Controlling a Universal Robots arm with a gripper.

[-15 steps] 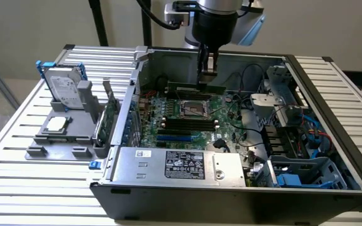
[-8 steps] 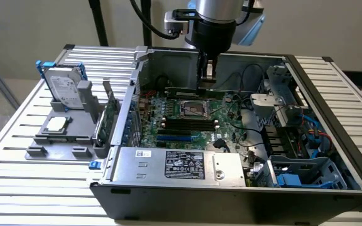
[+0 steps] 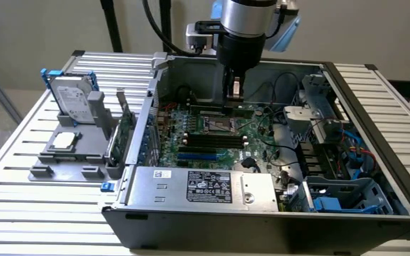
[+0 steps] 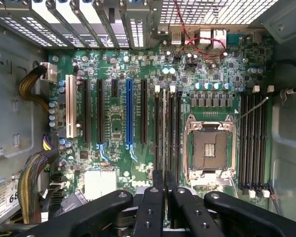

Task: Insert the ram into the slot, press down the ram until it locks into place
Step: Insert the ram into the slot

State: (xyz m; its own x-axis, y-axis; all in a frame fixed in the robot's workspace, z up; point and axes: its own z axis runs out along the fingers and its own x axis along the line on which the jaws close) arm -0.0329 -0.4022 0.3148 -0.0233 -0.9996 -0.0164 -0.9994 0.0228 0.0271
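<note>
Silver slatted table (image 3: 41,213), beige wall (image 3: 41,26)

The gripper (image 4: 164,174) reaches over the green motherboard (image 4: 138,66), its two black fingers (image 4: 157,180) drawn close above the ram (image 4: 164,129). The ram is seen edge-on as a thin pale strip. It runs lengthwise along a bank of black memory slots (image 4: 177,129); whether it is seated in one of them cannot be told. Just beside that bank sits the square silver processor socket (image 4: 209,149), open, with a second bank of black slots (image 4: 251,143) beyond it near the board's edge. On the other side of the ram stand a bright blue socket (image 4: 129,113) and a white socket (image 4: 69,113). Braided yellow-and-black cables (image 4: 30,183) lie past the board's opposite edge.
</note>
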